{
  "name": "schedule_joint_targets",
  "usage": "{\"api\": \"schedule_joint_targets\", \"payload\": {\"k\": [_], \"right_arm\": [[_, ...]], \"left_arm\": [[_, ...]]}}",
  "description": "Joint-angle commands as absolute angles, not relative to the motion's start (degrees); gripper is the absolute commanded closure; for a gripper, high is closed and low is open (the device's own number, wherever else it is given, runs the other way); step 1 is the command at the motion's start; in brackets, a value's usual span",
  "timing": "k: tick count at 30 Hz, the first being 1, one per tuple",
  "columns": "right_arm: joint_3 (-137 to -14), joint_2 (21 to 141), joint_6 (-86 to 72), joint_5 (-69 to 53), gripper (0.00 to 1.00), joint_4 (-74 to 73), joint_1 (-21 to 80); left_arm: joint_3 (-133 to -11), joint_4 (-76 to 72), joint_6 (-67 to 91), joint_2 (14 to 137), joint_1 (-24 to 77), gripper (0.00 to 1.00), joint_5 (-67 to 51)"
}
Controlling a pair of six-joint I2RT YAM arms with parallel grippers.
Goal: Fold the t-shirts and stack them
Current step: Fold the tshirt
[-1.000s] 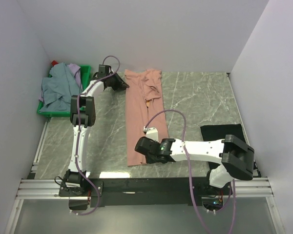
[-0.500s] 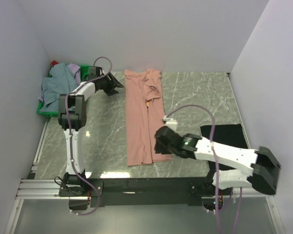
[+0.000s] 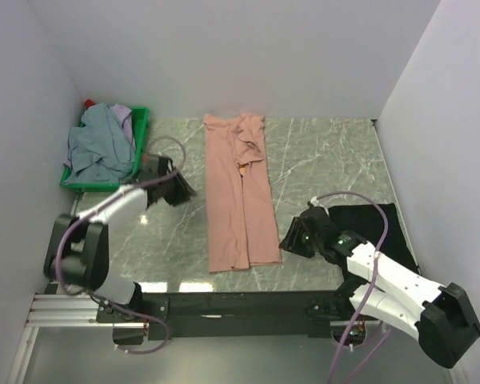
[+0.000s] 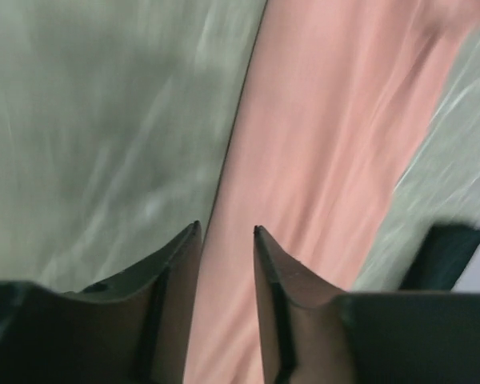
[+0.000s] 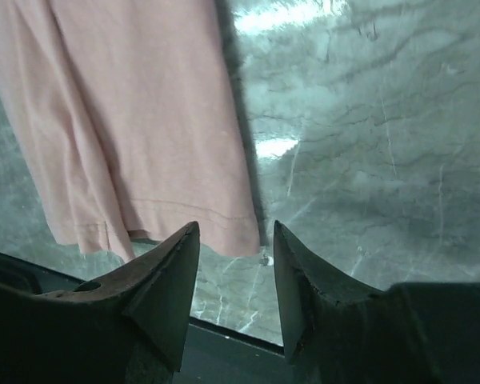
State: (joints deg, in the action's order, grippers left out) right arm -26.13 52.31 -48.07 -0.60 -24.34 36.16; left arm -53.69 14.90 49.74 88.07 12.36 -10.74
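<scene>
Salmon-pink t-shirt lies mid-table, folded lengthwise into a long narrow strip. By my judgement the cross folds are not yet made. A black t-shirt sits folded at the near right, likely the start of the stack. The grey-blue shirt and lavender shirt lie heaped in the green crate, untouched. The left gripper hovers above the strip's left edge and the right gripper above its near right corner. Both have their jaws parted and hold nothing.

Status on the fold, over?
Fingers apart, both empty: left gripper, right gripper. The pink t-shirt lies flat, folded into a long strip, not stacked. Nothing on it.
</scene>
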Motion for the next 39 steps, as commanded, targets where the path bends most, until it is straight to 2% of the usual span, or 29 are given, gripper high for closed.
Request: {"api": "schedule_joint_targets", "payload": {"k": [1,3,15,19,27,32,39], "right_arm": [[-24.4,54.5,-47.4,-9.5,0.51,-16.5,33.8],[-23.6,55.7,-47.8,-11.8,0.51,-14.3,33.4],[-21.0,56.9,-48.3,-11.0,0.52,-14.3,31.9],[-20.0,58.6,-48.0,-12.0,0.52,-13.5,31.8],[-18.7,60.8,-48.1,-12.5,0.55,-11.4,31.9],[-17.4,61.2,-48.4,-12.7,0.6,-11.3,31.9],[-16.5,60.3,-48.3,-12.9,0.6,-11.4,32.0]], "left_arm": [[-43.8,15.2,52.9,81.1,16.3,0.63,-4.4],[-38.0,15.2,54.4,76.6,18.2,0.64,-4.9],[-25.9,20.4,60.9,60.2,30.0,0.57,-7.3],[-22.9,17.8,63.0,60.1,34.1,0.55,-9.8],[-19.5,10.1,67.0,64.2,39.9,0.57,-12.1],[-20.4,11.9,68.3,65.8,43.1,0.62,-10.0],[-20.6,13.5,70.5,65.5,46.0,0.65,-8.3]]}}
